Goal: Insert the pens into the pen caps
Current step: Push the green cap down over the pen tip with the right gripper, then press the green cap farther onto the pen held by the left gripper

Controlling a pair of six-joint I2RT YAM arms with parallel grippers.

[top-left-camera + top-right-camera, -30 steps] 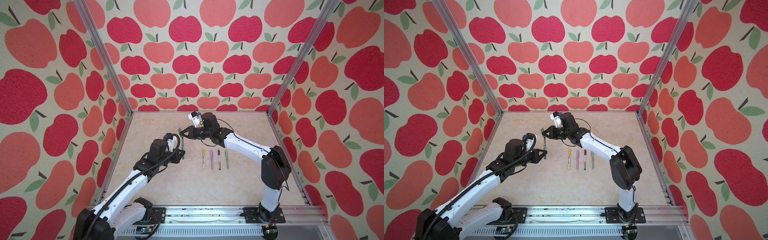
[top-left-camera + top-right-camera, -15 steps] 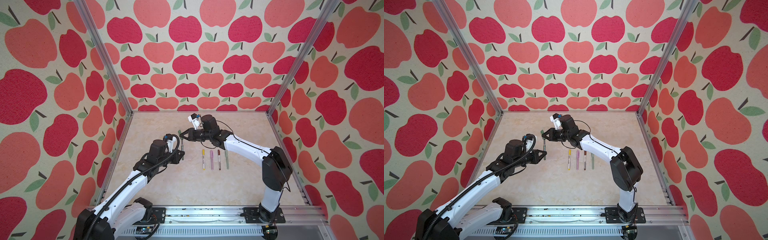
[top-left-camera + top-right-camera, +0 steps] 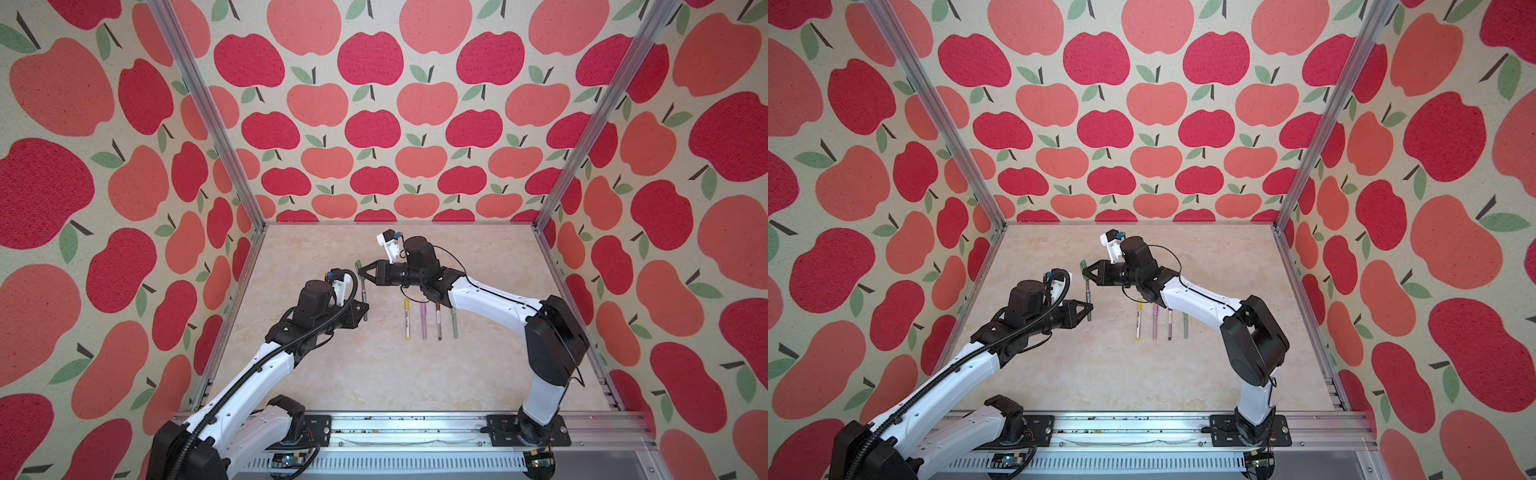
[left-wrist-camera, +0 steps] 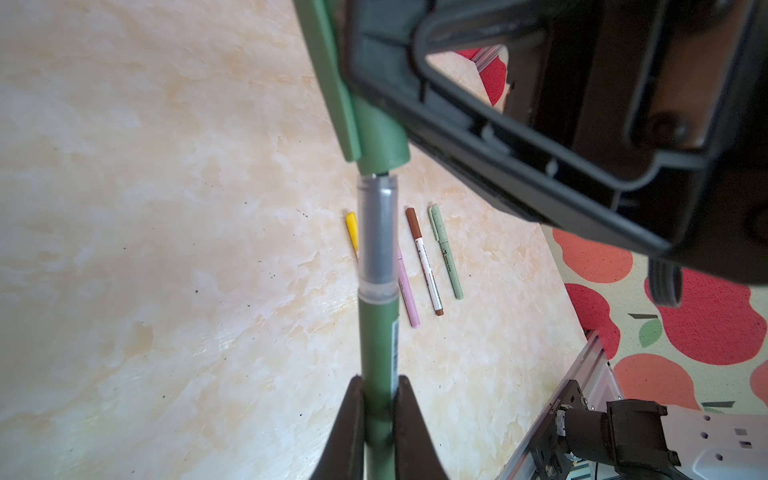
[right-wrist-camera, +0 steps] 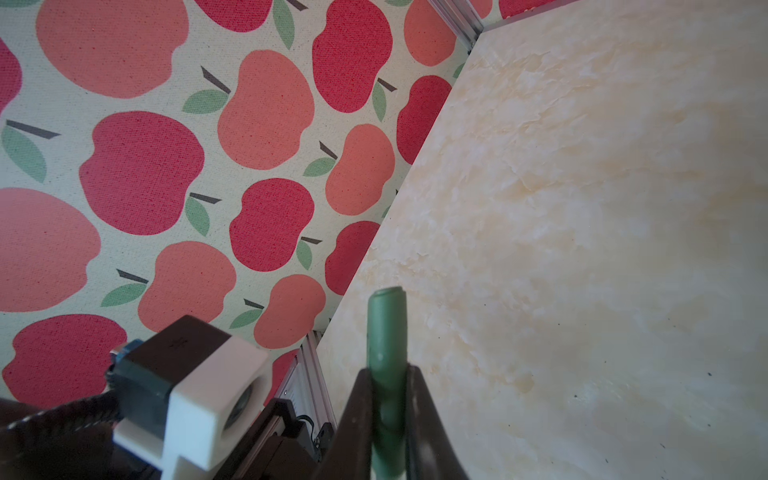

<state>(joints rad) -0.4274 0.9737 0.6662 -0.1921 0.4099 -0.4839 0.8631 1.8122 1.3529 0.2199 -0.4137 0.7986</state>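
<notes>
Above the table's point(image 3: 374, 374) left half, the left gripper point(image 4: 378, 386) pinches the dark green pen point(image 4: 376, 340) by its barrel. The right gripper point(image 5: 388, 374) pinches the dark green cap point(image 4: 380, 137), whose mouth meets the pen's clear-sleeved grey end. Four capped pens point(image 3: 423, 320) lie in a row mid-table, with bare surface around them.

Matt plastic green pen point(image 4: 376, 345); glossy marbled tabletop point(image 4: 166, 208).

— What enclosed the space?
— Three walls point(image 3: 374, 124) of cream cloth printed with red and coral apples with green leaves, joined by aluminium posts point(image 3: 203, 108).
— And below?
— A pale marbled cream tabletop point(image 3: 353, 374), evenly lit, with a metal rail point(image 3: 415, 419) along its near edge.
</notes>
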